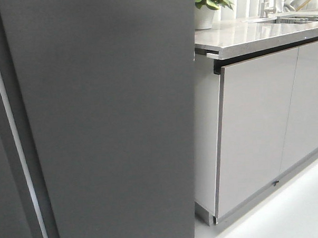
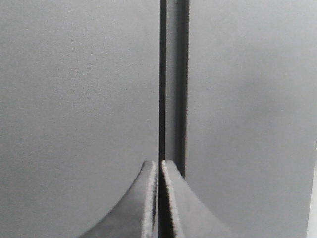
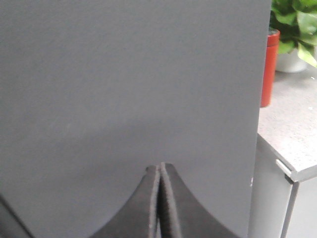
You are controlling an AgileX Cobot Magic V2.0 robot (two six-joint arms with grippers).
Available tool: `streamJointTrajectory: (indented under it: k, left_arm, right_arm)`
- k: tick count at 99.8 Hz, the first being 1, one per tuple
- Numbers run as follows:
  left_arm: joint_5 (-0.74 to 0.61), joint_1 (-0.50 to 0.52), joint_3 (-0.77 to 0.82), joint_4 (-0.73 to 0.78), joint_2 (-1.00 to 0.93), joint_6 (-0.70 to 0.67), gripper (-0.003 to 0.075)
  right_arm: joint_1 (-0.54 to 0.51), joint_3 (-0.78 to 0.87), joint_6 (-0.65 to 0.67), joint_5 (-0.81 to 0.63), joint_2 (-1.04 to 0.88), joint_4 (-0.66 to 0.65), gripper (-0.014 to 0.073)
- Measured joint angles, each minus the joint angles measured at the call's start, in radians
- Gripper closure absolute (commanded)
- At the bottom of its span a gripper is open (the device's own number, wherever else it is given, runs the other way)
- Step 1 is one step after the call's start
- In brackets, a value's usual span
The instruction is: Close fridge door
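Note:
The fridge door (image 1: 106, 121) is a tall matte dark-grey panel that fills the left and middle of the front view; only its plain outside shows. It also fills most of the right wrist view (image 3: 129, 84). My right gripper (image 3: 160, 167) is shut and empty, its tips at or very near the door's face. My left gripper (image 2: 159, 163) is shut and empty, its tips at a dark vertical gap (image 2: 173, 79) between two dark-grey panels. Neither gripper shows in the front view.
To the right stand light-grey glossy cabinet doors (image 1: 254, 130) under a speckled countertop (image 1: 250, 33) with a potted plant (image 1: 209, 6) and a sink area (image 1: 297, 18). A red cylinder (image 3: 270, 67) stands on the counter by the door's edge. Pale floor (image 1: 290, 213) lies low right.

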Motion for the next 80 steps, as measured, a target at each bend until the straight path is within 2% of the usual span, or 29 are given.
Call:
streamJointTrajectory:
  k: [11, 20, 37, 57, 80]
  left_arm:
    - [0.0, 0.0, 0.0, 0.0, 0.0, 0.0, 0.074]
    - [0.0, 0.0, 0.0, 0.0, 0.0, 0.0, 0.074]
    - [0.0, 0.0, 0.0, 0.0, 0.0, 0.0, 0.074]
    - [0.0, 0.0, 0.0, 0.0, 0.0, 0.0, 0.074]
    - [0.0, 0.0, 0.0, 0.0, 0.0, 0.0, 0.074]
  right_arm:
    - [-0.064, 0.273, 0.02, -0.137, -0.153, 0.022, 0.0639]
    - [-0.137, 0.474, 0.024, -0.191, -0.28, 0.043, 0.0639]
    - [-0.271, 0.788, 0.027, -0.227, -0.524, 0.052, 0.0639]
    - [-0.428, 1.077, 0.029, -0.241, -0.843, 0.072, 0.0639]
    - [-0.449, 1.388, 0.029, -0.318, -1.162, 0.139, 0.0639]
